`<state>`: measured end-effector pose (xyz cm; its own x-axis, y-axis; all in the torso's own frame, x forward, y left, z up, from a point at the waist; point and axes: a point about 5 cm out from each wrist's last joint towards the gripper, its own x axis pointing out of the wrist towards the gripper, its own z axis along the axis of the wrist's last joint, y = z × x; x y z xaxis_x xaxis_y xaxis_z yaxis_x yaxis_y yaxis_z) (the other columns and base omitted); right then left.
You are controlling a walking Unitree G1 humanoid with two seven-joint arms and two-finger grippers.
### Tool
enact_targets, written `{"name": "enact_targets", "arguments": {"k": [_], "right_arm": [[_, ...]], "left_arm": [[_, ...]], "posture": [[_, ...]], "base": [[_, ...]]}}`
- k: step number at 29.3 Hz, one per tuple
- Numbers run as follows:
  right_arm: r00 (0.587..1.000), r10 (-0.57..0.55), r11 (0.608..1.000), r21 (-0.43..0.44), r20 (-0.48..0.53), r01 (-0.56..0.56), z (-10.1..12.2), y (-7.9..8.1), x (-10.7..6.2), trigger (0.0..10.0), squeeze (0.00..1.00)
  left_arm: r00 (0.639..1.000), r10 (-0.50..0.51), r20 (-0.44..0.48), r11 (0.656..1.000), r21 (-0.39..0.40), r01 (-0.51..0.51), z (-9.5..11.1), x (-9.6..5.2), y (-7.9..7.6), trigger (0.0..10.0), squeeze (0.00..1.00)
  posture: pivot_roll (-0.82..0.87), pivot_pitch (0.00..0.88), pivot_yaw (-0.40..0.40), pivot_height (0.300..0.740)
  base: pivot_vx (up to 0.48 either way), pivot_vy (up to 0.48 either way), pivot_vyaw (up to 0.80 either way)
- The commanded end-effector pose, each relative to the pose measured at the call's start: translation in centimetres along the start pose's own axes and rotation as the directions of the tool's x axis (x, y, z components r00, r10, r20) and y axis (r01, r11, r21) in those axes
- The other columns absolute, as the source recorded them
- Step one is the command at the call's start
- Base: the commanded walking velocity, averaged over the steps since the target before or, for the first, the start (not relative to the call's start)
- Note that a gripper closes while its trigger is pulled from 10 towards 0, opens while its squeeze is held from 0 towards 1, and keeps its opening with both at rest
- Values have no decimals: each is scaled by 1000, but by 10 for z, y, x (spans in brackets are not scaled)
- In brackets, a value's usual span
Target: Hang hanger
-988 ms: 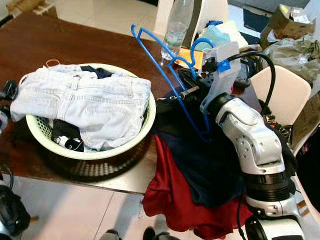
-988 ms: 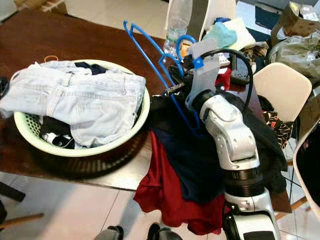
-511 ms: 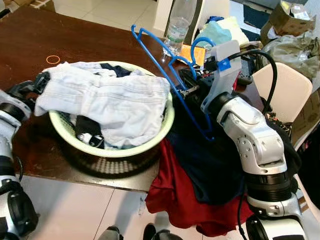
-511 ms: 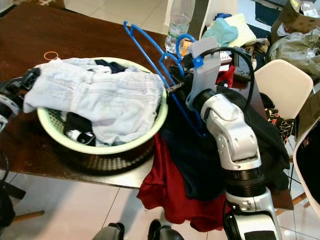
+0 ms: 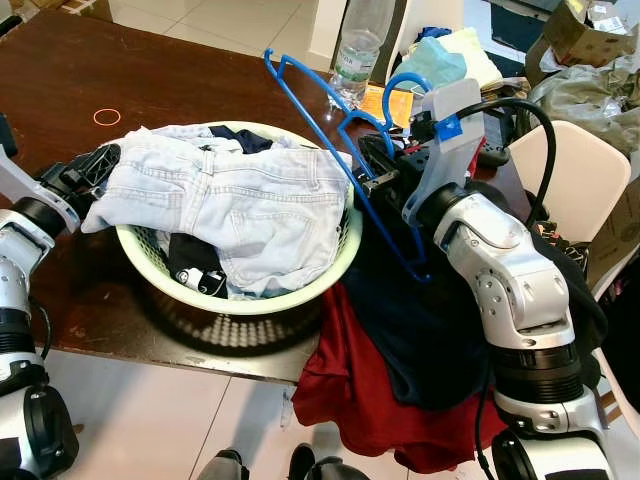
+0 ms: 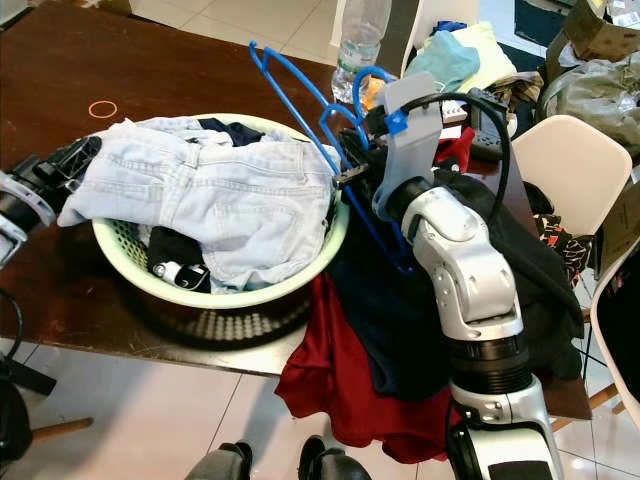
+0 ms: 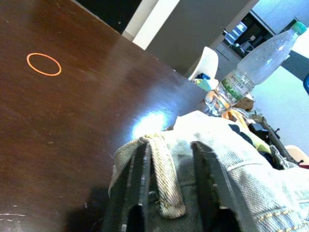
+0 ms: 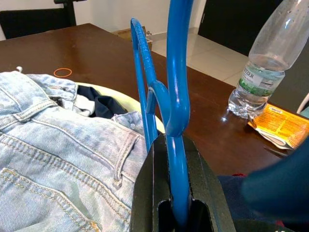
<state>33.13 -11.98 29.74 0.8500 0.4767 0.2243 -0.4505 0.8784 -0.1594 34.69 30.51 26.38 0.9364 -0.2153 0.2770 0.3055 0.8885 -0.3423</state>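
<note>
Blue plastic hanger clamped btwn right gripper fingers; left gripper fingers open around pale denim jeans waistband.

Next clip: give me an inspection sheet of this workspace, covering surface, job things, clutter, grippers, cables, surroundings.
Surface: dark brown wooden table, glossy.
Job's things: blue hanger held upright; light denim jeans draped over a pale green laundry basket.
Clutter: plastic water bottle, orange rubber band, orange packet, red and navy garments hanging off the table edge.
Grippers: right gripper shut on the hanger; left gripper with fingers open around the jeans' waistband.
Cables: black cable looping over the right arm.
Surroundings: white chair, tiled floor.
</note>
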Motion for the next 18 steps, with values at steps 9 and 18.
{"name": "enact_targets", "arguments": {"k": [9,18], "right_arm": [[1000,-22,1000,-4,-3,22,0,-3,0,10000,0],[1000,-29,1000,-4,13,29,1,-3,2,10000,0]], "left_arm": [[998,-61,-22,998,-8,61,-3,4,-15,0,0],[984,-165,68,986,45,162,30,11,-40,0,0]], "posture": [[53,272,-143,740],[71,236,-132,740]], "base": [[0,0,0],[0,0,0]]}}
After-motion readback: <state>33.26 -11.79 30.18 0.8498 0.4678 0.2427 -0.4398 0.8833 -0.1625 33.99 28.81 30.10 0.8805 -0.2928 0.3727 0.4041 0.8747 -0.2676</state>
